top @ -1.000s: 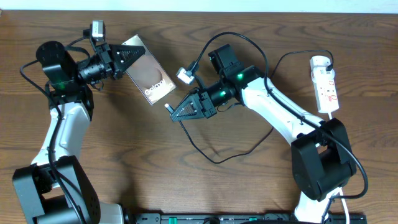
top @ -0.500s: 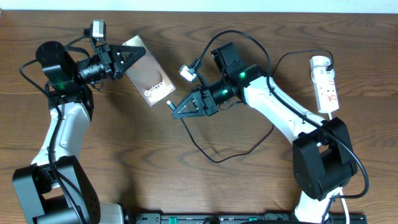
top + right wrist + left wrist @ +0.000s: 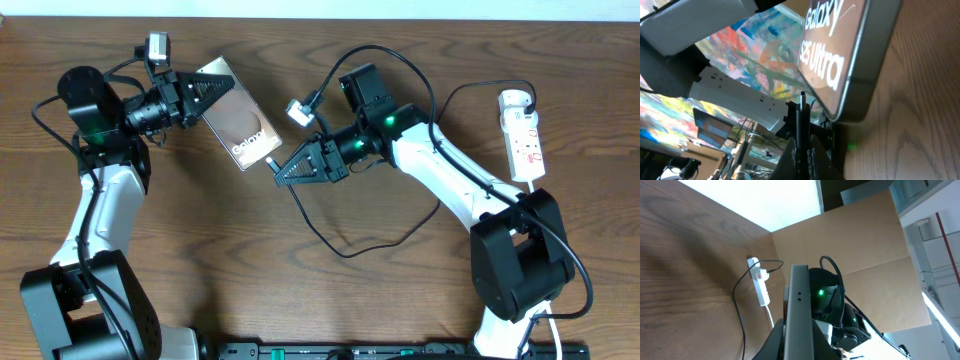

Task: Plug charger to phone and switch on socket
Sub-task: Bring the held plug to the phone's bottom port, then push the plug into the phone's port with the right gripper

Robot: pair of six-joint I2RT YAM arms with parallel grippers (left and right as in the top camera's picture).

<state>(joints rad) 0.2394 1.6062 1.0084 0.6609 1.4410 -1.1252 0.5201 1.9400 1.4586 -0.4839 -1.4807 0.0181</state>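
Note:
The phone (image 3: pixel 238 127), a brownish-grey slab with white lettering, lies tilted at the upper left. My left gripper (image 3: pixel 214 88) is shut on its far end; its edge shows large in the right wrist view. My right gripper (image 3: pixel 283 175) is shut on the charger plug (image 3: pixel 802 115), a thin black tip just short of the phone's near end (image 3: pixel 850 60). The charger cable (image 3: pixel 345 250) loops across the table to the white socket (image 3: pixel 524 140) at the far right, which also shows in the left wrist view (image 3: pixel 760 282).
A white-faced camera is mounted on the right arm. Both arm bases stand along the front edge. A cardboard panel (image 3: pixel 860 240) stands beyond the table in the left wrist view.
My right gripper has moved up and slightly left with the charger plug, closer to the phone's lettered end. The left arm and phone have not moved.

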